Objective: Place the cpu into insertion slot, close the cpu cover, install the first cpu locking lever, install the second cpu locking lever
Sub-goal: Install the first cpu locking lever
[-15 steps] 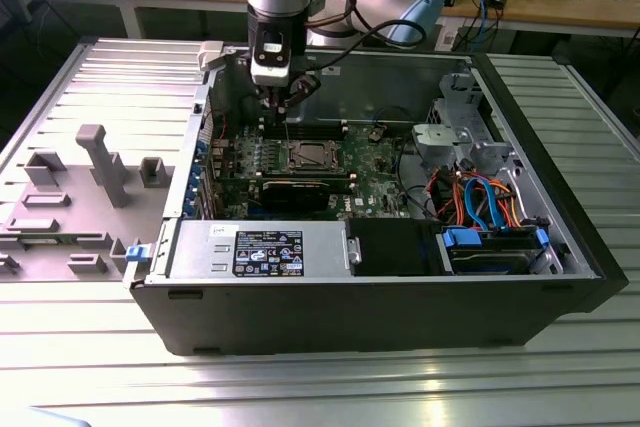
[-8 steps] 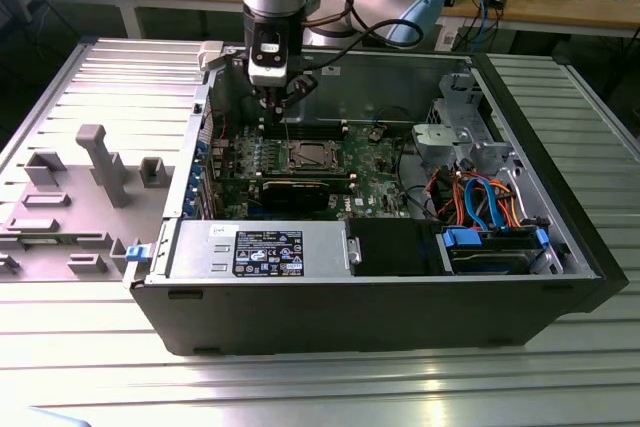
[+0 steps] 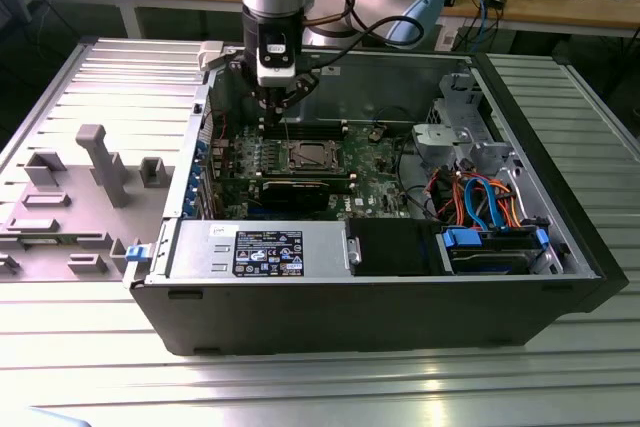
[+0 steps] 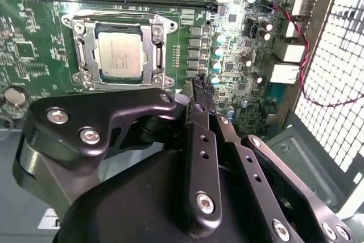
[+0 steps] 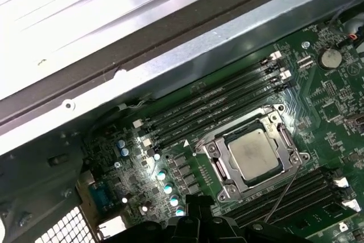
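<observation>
Pale silvery square cpu (image 4: 119,52) seated in insertion slot (image 4: 116,27), silvery frame cpu cover (image 4: 157,55) down over it. Black gripper (image 4: 198,83) clenched, empty, just beside. Likely first-lever step: thin wire lever (image 5: 281,194) looks unlatched, wants hooking down.

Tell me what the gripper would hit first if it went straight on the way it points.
Most likely the motherboard, at the capacitors beside the cpu, not the cpu itself. The gripper points there in the second wrist view, though depth is unclear.
</observation>
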`<state>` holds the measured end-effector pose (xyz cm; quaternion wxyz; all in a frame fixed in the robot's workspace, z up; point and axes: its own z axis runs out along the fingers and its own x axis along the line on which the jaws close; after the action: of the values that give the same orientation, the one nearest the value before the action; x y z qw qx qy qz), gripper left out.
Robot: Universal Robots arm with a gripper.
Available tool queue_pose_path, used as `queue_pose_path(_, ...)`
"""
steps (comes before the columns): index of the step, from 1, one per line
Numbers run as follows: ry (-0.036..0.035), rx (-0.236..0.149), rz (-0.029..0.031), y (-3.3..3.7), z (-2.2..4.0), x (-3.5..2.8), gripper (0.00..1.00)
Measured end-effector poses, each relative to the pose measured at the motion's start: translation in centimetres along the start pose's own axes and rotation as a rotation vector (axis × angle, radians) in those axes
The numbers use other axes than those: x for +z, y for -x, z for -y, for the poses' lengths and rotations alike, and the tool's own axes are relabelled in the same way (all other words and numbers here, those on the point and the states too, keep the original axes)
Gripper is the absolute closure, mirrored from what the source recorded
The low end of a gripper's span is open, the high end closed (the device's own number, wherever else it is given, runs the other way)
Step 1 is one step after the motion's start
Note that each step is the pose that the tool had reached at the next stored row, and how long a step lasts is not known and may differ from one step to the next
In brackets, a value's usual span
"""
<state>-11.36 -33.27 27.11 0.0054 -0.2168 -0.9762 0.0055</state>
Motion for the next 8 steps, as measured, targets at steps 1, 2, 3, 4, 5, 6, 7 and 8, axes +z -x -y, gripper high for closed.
queue_pose_path(1,0.0000,-0.014,0.0003,0.00,0.00,0.02,0.89)
queue_pose_path(2,0.0000,-0.026,0.0005,0.00,0.00,0.03,0.89)
queue_pose_path(3,0.0004,-0.033,0.0005,0.00,0.00,0.05,0.89)
queue_pose_path(4,0.0029,-0.037,-0.0004,-0.01,0.00,0.07,0.89)
queue_pose_path(5,0.0085,-0.038,-0.0028,-0.01,0.00,0.09,0.89)
queue_pose_path(6,0.0127,-0.039,-0.0047,0.00,0.00,0.10,0.89)
queue_pose_path(7,0.0157,-0.042,-0.0059,0.00,0.00,0.12,0.89)
queue_pose_path(8,0.0170,-0.046,-0.0060,-0.01,0.00,0.15,0.89)
